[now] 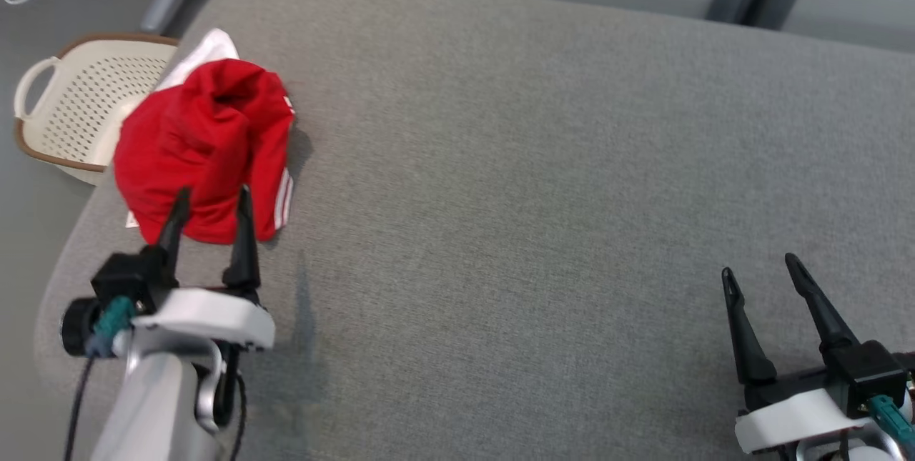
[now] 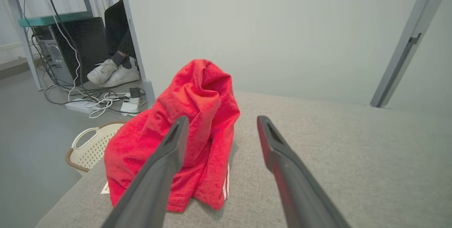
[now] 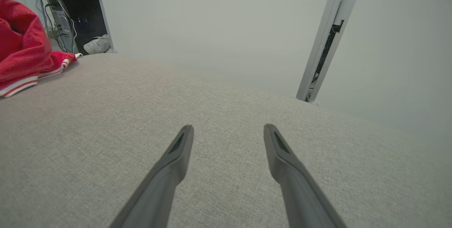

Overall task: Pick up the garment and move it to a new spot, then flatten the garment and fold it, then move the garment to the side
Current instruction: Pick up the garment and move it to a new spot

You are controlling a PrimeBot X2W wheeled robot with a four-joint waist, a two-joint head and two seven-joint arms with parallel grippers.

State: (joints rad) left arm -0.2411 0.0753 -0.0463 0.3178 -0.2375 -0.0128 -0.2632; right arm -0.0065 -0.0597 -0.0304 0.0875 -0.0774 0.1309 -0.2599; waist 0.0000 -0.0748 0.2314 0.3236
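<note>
Left gripper (image 1: 214, 191) wide open, red garment (image 1: 207, 132) bunched right ahead of tips, near table (image 1: 536, 161) edge. Right gripper (image 1: 759, 264) open too, well off. Tip: dip lower, pinch thick fold, lift slow.

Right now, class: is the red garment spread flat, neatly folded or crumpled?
Crumpled. The red garment sits in a rumpled heap rising to a peak, with deep creases, on the grey surface.

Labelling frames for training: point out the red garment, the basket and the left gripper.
red garment (image 1: 204, 136): head view, middle of heap.
basket (image 1: 86, 103): head view, perforated wall.
left gripper (image 1: 214, 191): head view, midway between fingertips.
</note>
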